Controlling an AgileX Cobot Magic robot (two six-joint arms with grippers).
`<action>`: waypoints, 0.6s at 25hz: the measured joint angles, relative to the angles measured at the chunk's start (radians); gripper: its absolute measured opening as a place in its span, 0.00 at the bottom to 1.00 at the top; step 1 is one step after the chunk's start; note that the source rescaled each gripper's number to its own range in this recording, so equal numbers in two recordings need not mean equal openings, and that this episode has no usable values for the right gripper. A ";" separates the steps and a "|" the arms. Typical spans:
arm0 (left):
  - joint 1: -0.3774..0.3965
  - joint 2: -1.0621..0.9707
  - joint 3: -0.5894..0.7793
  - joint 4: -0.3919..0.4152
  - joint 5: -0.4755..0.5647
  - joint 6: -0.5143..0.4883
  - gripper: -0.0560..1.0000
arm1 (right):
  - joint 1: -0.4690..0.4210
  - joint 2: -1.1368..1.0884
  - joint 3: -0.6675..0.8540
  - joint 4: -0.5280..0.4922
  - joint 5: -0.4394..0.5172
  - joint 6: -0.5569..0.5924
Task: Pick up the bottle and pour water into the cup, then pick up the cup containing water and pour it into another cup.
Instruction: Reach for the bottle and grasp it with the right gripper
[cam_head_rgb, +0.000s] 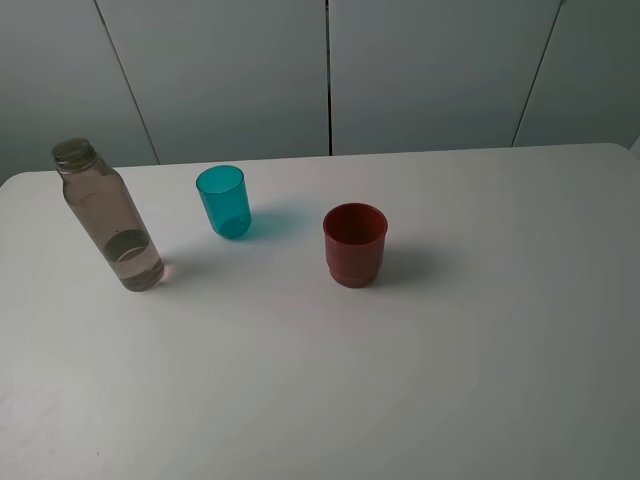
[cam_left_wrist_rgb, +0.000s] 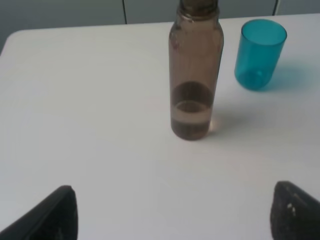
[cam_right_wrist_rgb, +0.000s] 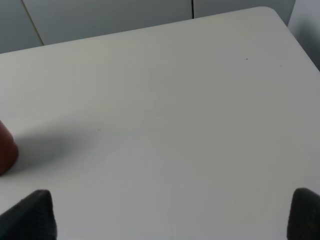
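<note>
The smoky grey-brown bottle (cam_head_rgb: 108, 217) stands upright at the left of the white table with a little water in its bottom. The empty teal cup (cam_head_rgb: 224, 201) stands to its right and a bit farther back, and the dark red cup (cam_head_rgb: 354, 244) stands near the middle. Neither arm shows in the high view. In the left wrist view my left gripper (cam_left_wrist_rgb: 172, 216) is open, with the bottle (cam_left_wrist_rgb: 195, 75) ahead between its fingertips and some way off, and the teal cup (cam_left_wrist_rgb: 260, 54) beyond. My right gripper (cam_right_wrist_rgb: 172, 215) is open over bare table, with a sliver of the red cup (cam_right_wrist_rgb: 6, 147) at the frame edge.
The white table (cam_head_rgb: 480, 330) has a rounded far right corner and ends against grey wall panels (cam_head_rgb: 430, 70) at the back. Nothing else stands on it.
</note>
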 joint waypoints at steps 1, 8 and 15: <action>0.000 0.010 -0.004 0.002 -0.048 0.000 0.93 | 0.000 0.000 0.000 0.000 0.000 0.000; 0.000 0.173 -0.012 -0.006 -0.368 0.000 0.93 | 0.000 0.000 0.000 0.000 0.000 0.000; 0.000 0.377 0.135 -0.006 -0.644 -0.037 0.93 | 0.000 0.000 0.000 0.000 0.000 0.000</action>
